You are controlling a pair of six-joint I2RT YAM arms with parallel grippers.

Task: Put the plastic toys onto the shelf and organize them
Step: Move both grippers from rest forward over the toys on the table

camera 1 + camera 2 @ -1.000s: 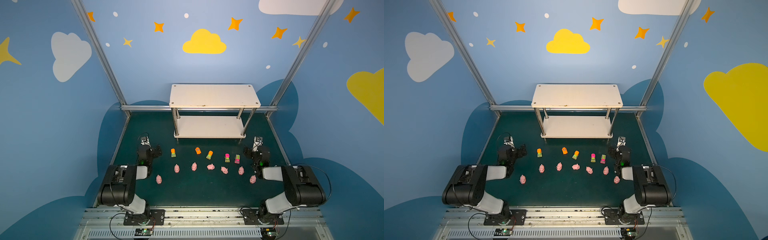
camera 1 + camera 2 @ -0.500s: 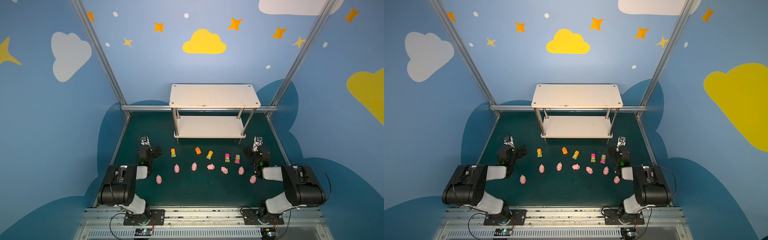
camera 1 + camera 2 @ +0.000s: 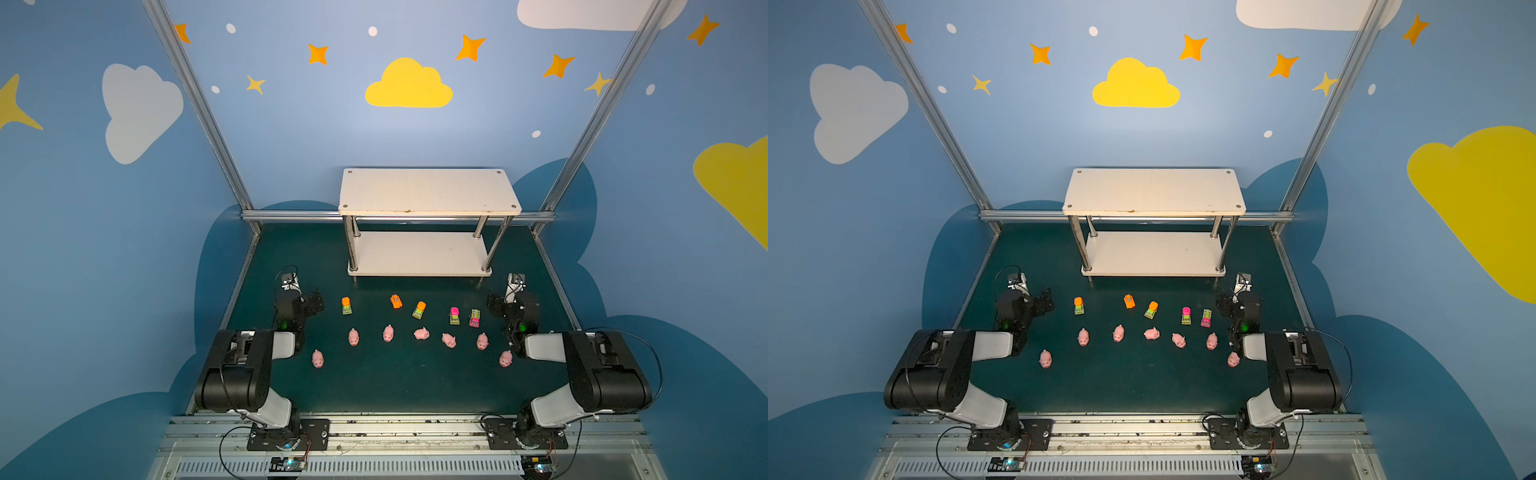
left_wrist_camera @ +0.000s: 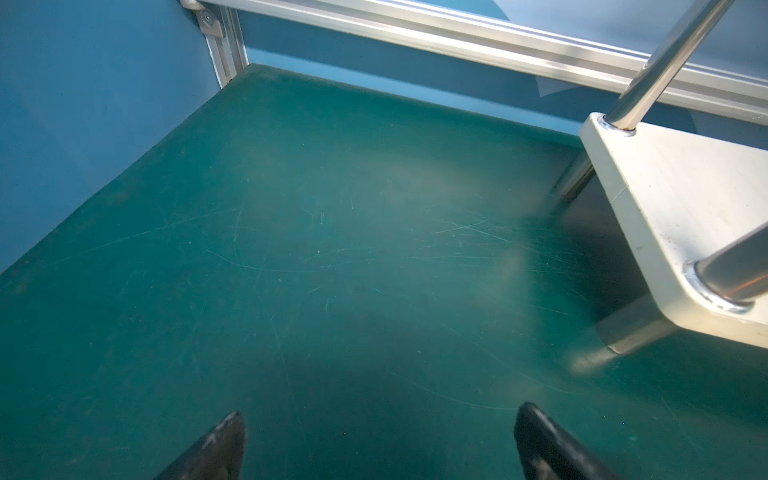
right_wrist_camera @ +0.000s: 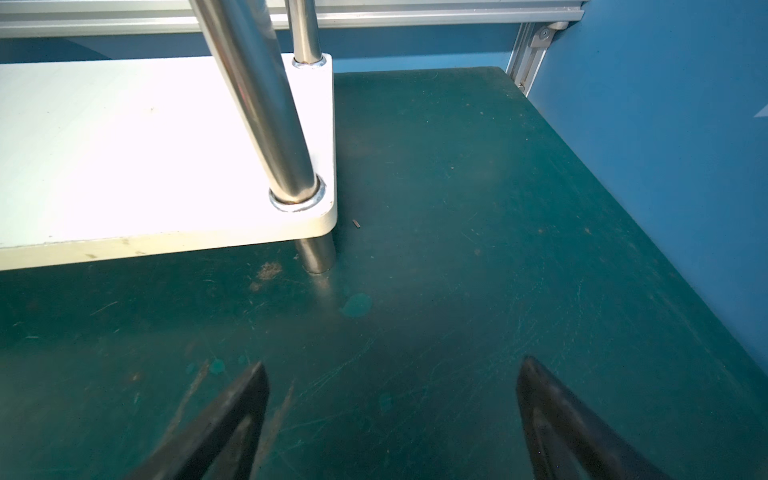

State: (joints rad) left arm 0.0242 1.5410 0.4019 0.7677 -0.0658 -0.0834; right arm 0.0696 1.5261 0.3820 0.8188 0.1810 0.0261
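The white two-tier shelf stands at the back of the green mat with both boards bare. In front of it, in both top views, several plastic toys lie in two rows. The toy vehicles run from an orange one to a pink one. The pink pigs run from the left end to the right end. My left gripper rests open left of the vehicles, holding nothing. My right gripper rests open at the row's right end, near the shelf's lower board.
Blue walls close in the mat on three sides, with slanted aluminium posts and a rail along the back. A shelf corner and its metal post show in the left wrist view. A metal track runs along the front edge.
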